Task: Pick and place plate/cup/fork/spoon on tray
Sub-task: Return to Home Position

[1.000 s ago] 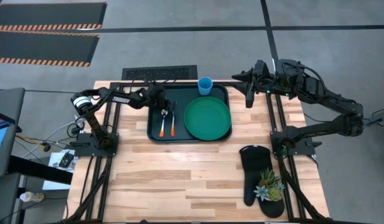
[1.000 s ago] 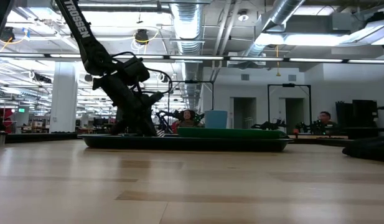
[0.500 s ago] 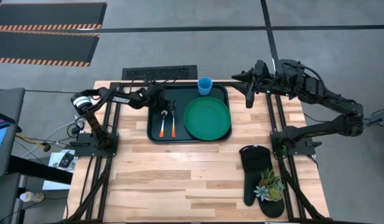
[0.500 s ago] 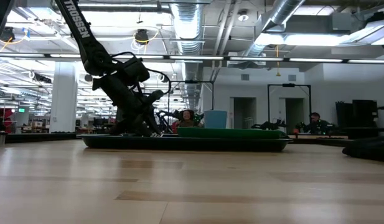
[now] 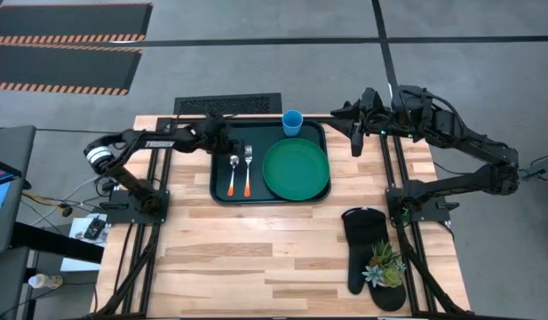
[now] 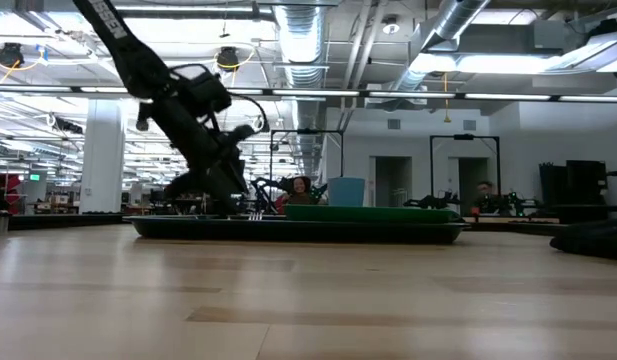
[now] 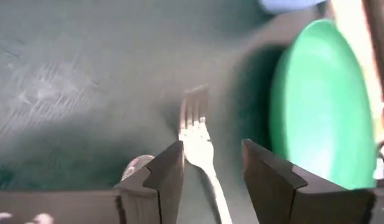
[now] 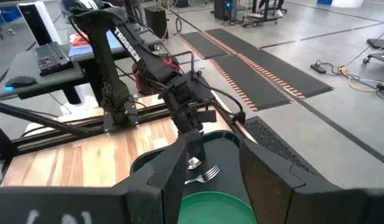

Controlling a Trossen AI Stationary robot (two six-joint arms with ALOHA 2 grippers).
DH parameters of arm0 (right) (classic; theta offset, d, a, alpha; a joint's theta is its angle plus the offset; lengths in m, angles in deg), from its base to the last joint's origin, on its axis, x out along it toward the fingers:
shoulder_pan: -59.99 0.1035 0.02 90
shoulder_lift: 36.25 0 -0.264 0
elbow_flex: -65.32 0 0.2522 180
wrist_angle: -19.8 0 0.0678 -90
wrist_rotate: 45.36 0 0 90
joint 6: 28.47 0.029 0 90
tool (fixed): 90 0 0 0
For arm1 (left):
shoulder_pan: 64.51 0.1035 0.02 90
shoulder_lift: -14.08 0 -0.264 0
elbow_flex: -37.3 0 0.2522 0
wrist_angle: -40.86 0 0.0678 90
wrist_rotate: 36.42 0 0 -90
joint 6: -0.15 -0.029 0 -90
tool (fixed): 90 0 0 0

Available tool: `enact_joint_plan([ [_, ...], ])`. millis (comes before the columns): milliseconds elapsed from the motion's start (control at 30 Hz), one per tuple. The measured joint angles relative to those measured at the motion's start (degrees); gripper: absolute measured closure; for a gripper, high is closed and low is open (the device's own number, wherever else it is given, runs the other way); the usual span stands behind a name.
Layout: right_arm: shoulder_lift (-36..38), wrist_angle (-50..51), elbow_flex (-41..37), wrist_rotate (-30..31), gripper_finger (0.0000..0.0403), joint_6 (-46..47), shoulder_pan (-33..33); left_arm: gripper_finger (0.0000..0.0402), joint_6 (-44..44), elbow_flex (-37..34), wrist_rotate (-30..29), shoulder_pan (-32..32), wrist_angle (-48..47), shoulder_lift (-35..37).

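The left gripper (image 5: 231, 140) hovers with fingers spread just above the fork (image 5: 248, 169), which lies free on the tray (image 5: 222, 191) at frame centre, between the spoon (image 5: 233, 172) and the plate (image 5: 296, 169). If it moves away low, a finger could catch the tines and drag the fork. The right gripper (image 5: 353, 132), also spread, waits upper right. "TROSSEN" is readable on the left arm (image 8: 131, 43).

Dark arms, white "TROSSEN" lettering
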Motion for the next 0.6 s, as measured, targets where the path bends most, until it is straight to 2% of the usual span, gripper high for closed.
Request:
enact_joint_plan([
  [200, 0.59, -4.09, 1.64, 0.12, 0.023, 1.22, -1.16, 0.0258, 3.35, 0.0, 3.09, 0.0, 2.43, 12.71],
  [367, 3.58, 0.98, 8.68, 0.85, 0.023, -6.45, -0.5, 0.0258, -0.53, 0.03, 5.13, -0.05, 12.09, 29.46],
  [500, 6.26, 7.53, 12.15, 4.28, 0.023, -5.63, -1.78, 0.0258, -5.45, 0.04, 1.25, -0.04, 14.21, 42.49],
  [600, 9.31, 10.26, 10.94, 2.31, 0.023, -7.07, -4.16, 0.0258, -8.49, 0.07, -0.51, 0.0, 13.23, 50.71],
])
